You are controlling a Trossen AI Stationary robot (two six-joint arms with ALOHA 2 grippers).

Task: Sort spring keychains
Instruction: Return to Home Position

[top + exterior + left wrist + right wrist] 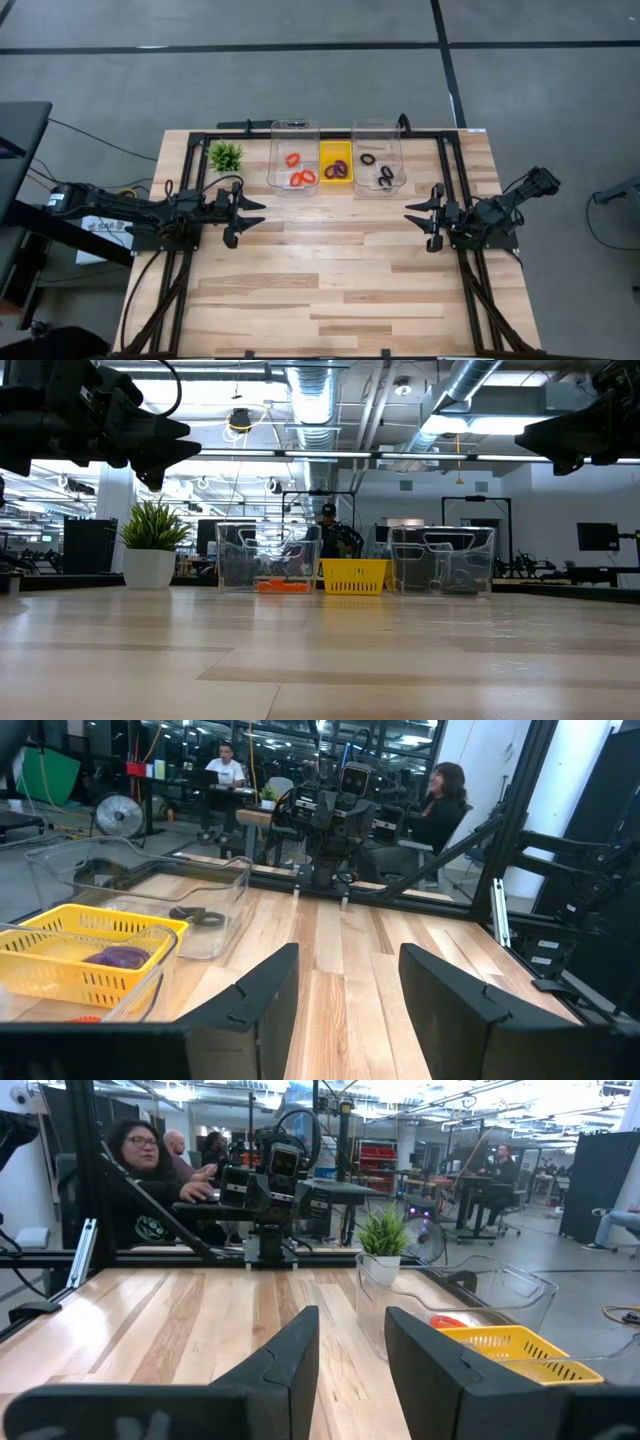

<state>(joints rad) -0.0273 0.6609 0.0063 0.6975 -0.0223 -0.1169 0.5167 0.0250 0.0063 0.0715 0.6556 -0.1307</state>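
Observation:
The spring keychains lie sorted in three containers at the table's far edge. Red-orange ones [300,170] lie in the left clear bin [294,128], purple ones [337,170] in the yellow basket [336,150], black ones [380,172] in the right clear bin [377,128]. My left gripper [255,216] hovers level at the table's left, open, with nothing between its fingers [345,995]. My right gripper [415,220] hovers level at the right, open with a narrower gap [352,1355], holding nothing. Both point toward the table's middle.
A small green plant in a white pot [225,155] stands at the far left, beside the left bin. A black frame [440,135] runs along the table's far edge and sides. Bare wood lies between the two grippers. People sit at desks beyond the table.

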